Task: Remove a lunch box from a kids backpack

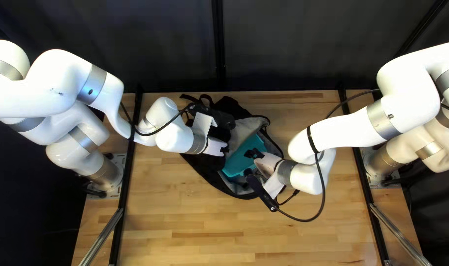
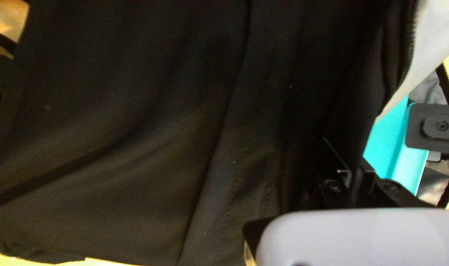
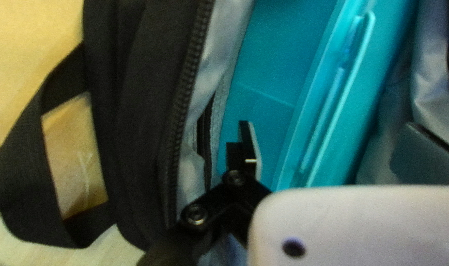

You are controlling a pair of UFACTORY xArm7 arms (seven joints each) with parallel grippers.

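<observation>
- Now, pinching the dark cloth (image 2: pixel 136 98) of the bag (image 1: pixel 204 170) with the left gripper (image 1: pixel 225 149), closed tight on it, by the look of the left wrist view.
- Reaching into the bag with the right gripper (image 1: pixel 252 163), jaws spread wide and not gripping anything.
- Inside the bag, in the wide gap at the top: the blue-green lunch box (image 1: pixel 234 160), between the right gripper's two fingers (image 3: pixel 249 148), seen through the right wrist view.
- Hard to tell how deep down; could pinch only the top edge, then slip off when lifting.
- Might catch the gray lining (image 3: pixel 438 93) too, because of lying so close to the box, and pull the bag up with it.
- Could snag on the zipper (image 3: pixel 187 88) on the way out, if lifted at a slant.
- May fall back over the box, if let go too soon on the left.
- Might bump gripper on gripper, being so near each other.
- Best to close slowly on the box, keep the bag held down, and lift straight up.
</observation>
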